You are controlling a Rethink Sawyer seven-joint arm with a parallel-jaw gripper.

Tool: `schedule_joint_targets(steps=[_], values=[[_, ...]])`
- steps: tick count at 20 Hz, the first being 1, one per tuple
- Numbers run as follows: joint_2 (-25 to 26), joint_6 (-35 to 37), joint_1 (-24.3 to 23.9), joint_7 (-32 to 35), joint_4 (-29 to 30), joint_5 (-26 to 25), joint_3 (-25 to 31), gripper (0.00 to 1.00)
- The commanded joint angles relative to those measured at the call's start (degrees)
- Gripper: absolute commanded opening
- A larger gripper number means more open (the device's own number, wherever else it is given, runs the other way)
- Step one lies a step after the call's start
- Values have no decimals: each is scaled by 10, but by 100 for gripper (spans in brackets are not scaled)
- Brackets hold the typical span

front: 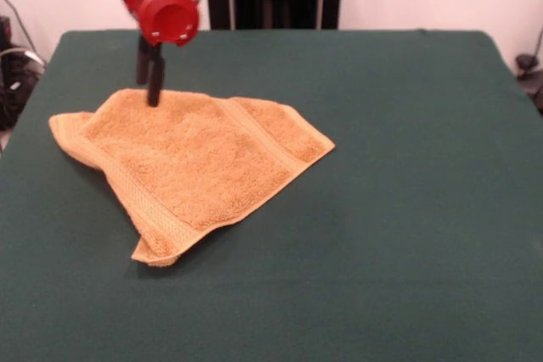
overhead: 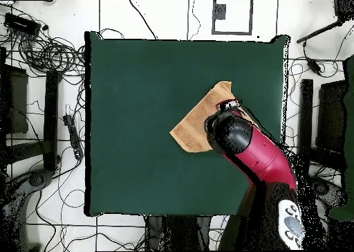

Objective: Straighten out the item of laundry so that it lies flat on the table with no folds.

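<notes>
Resting at about nine o'clock on the table (front: 407, 209), the towel (front: 191, 167) looks soft, light and limp, still folded over itself, so its free corner at five o'clock seems best, while the gripper (front: 154, 95) hovers above its far edge, jaws seemingly pressed together.

The golden-orange terry-cloth towel (front: 191, 167) has a rough, looped, matt pile; its woven border bands (front: 144, 205) look flatter and tighter in weave. The large dark green surface (front: 407, 209) is covered in a matt, felt-like cloth, even and without sheen. The red collar (front: 168, 16) above the hand looks like smooth, glossy plastic. The black hand (front: 153, 82) appears matt. From above, the crimson arm casing (overhead: 266, 159) shows a smooth, slightly glossy finish.
</notes>
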Motion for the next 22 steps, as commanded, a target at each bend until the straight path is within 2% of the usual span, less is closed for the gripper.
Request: schedule_joint_targets(steps=[1, 11, 16, 22], values=[[50, -78, -35, 101, 65, 0, 101, 100], [53, -87, -22, 134, 85, 28, 101, 100], [47, -97, -35, 136, 97, 30, 126, 100], [43, -93, -26, 136, 100, 34, 121, 100]])
